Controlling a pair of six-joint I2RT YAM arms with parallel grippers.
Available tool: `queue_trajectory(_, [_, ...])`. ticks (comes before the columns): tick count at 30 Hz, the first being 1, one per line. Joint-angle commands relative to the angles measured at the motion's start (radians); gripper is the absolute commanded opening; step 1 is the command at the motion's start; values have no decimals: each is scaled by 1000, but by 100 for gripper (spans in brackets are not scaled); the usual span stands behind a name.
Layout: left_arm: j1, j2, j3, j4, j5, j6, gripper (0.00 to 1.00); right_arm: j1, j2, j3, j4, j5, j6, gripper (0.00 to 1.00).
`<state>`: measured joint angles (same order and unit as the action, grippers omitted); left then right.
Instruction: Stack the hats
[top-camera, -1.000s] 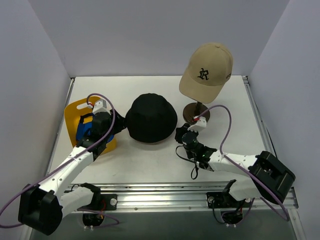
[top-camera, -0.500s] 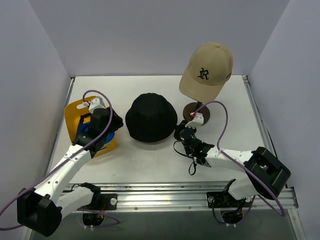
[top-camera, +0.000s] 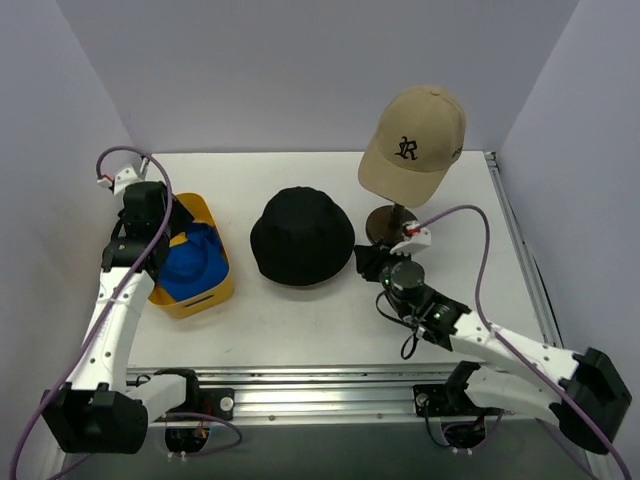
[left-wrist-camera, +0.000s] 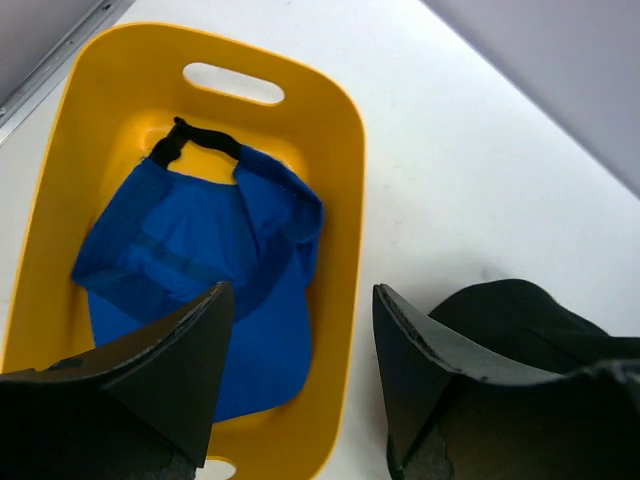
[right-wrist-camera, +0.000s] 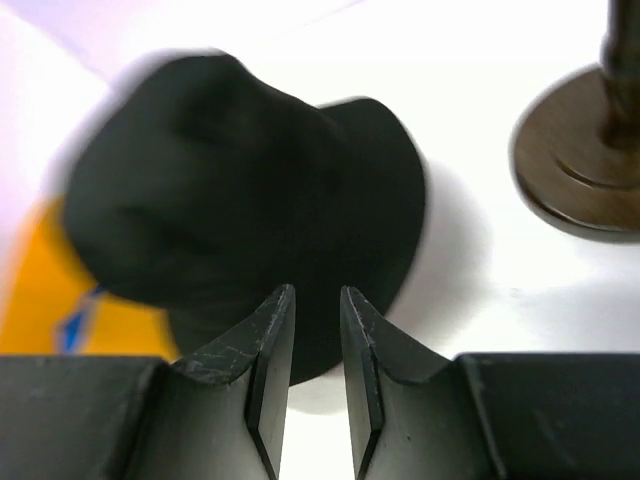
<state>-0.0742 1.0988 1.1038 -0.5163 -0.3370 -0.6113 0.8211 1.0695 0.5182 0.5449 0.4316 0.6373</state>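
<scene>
Blue cap (left-wrist-camera: 200, 270) within tray (left-wrist-camera: 350, 200) rim, left jaws wide above; right jaws barely apart.

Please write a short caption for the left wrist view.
Open left gripper above the blue cap lying in the yellow tray, black hat alongside.

Tan cap (top-camera: 415, 135), dark logo, on stand (top-camera: 392, 222); black bucket hat (top-camera: 302, 236) crown-up on table (top-camera: 300, 320); blue cap (top-camera: 190, 265) crumpled in tray (top-camera: 195, 299).
</scene>
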Motion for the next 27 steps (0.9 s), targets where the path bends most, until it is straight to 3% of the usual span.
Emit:
queue_trajectory(1, [33,90,86,-39,121,70,66,36,-182,-55,-89,-36,27,22])
queue_trajectory(4, [31,203,146,-89,113,108,66,46,-293,-89,-120,-93,35,23])
queue_trajectory(10, [42,335,91,-5,219,128,65,61,-423,-90,-194,-100,22,23])
queue_trajectory(15, [42,391,-1,50,188,78,63,70,-480,-83,-226,-83,13,24])
queue_trajectory(23, [40,542,21,73,197,55,54,90,-523,-61,-270,-76,12,24])
queue_trajectory(26, [40,588,24,75,165,38,43,92,-543,-50,-302,-59,4,24])
queue_trajectory(27, [42,593,24,75,158,32,27,95,-552,-47,-309,-56,1,24])
